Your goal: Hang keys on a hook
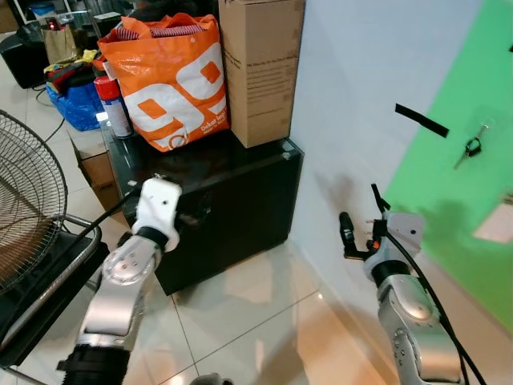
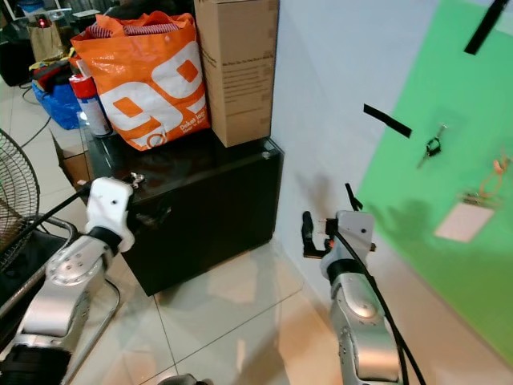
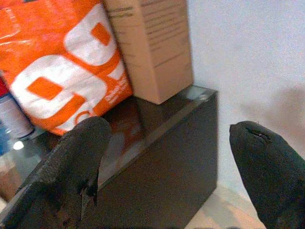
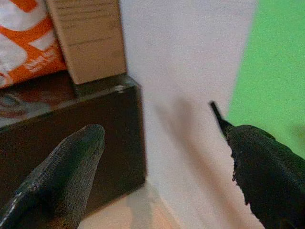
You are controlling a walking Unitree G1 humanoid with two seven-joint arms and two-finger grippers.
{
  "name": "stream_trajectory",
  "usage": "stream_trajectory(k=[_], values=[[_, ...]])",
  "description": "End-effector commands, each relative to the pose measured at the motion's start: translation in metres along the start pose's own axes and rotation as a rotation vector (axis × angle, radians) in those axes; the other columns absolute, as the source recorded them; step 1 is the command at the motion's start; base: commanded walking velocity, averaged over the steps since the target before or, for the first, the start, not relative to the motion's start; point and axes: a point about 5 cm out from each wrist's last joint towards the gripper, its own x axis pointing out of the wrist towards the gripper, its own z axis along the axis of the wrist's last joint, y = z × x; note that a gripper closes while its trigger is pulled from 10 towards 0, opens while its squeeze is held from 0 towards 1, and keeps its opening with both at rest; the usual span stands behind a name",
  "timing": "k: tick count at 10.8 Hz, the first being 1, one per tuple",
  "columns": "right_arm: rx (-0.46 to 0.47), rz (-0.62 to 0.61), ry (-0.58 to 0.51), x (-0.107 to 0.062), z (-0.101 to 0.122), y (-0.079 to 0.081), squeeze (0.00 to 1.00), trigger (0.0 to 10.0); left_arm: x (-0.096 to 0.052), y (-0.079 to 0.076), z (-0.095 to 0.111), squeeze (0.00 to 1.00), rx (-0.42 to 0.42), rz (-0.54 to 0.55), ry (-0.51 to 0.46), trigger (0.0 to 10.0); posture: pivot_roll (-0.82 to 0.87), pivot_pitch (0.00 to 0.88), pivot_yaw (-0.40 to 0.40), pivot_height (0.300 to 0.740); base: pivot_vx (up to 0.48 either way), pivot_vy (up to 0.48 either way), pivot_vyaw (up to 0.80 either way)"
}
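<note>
A small bunch of keys (image 1: 471, 147) hangs high on the green wall panel (image 1: 465, 208) at the right, just right of a strip of black tape (image 1: 421, 120). What it hangs from is too small to make out. My right gripper (image 1: 361, 218) is raised in front of the white wall, below and left of the keys and well apart from them; it is open and holds nothing (image 4: 164, 138). My left gripper (image 3: 171, 138) is also open and holds nothing, pointing at the black cabinet (image 1: 240, 200).
On the cabinet stand an orange shopping bag (image 1: 172, 80), a tall cardboard box (image 1: 260, 68) and a spray can (image 1: 112, 104). A floor fan (image 1: 24, 200) is at the left. A small white clipboard hangs on the green panel. Glossy tiled floor (image 1: 264, 321) lies ahead.
</note>
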Motion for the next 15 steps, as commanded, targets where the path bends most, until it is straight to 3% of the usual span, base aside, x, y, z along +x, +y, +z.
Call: stream_trajectory(k=[1,4,10,15], values=[[0.006,-0.009,0.013,0.0004,-0.0020,-0.0006,1.00,10.0,0.0009,0.0004,0.0008,0.00,-0.001,-0.008,0.000,10.0,-0.06,0.000,0.007,0.740,0.274,0.000,0.00],[0.010,0.011,0.031,0.0012,-0.0076,0.0051,1.00,10.0,-0.0063,0.0030,-0.0025,0.00,0.000,0.003,0.016,10.0,-0.04,0.000,-0.011,0.740,0.280,0.000,0.00],[-0.004,-0.004,0.035,-0.0037,-0.0079,0.0002,1.00,10.0,-0.0066,-0.0024,-0.0058,0.00,-0.007,-0.017,0.030,10.0,-0.06,0.000,0.002,0.740,0.296,0.000,0.00],[-0.008,-0.004,0.037,-0.0044,-0.0084,0.0004,1.00,10.0,-0.0065,-0.0025,-0.0056,0.00,-0.007,-0.018,0.030,10.0,-0.06,0.000,0.005,0.740,0.304,0.000,0.51]])
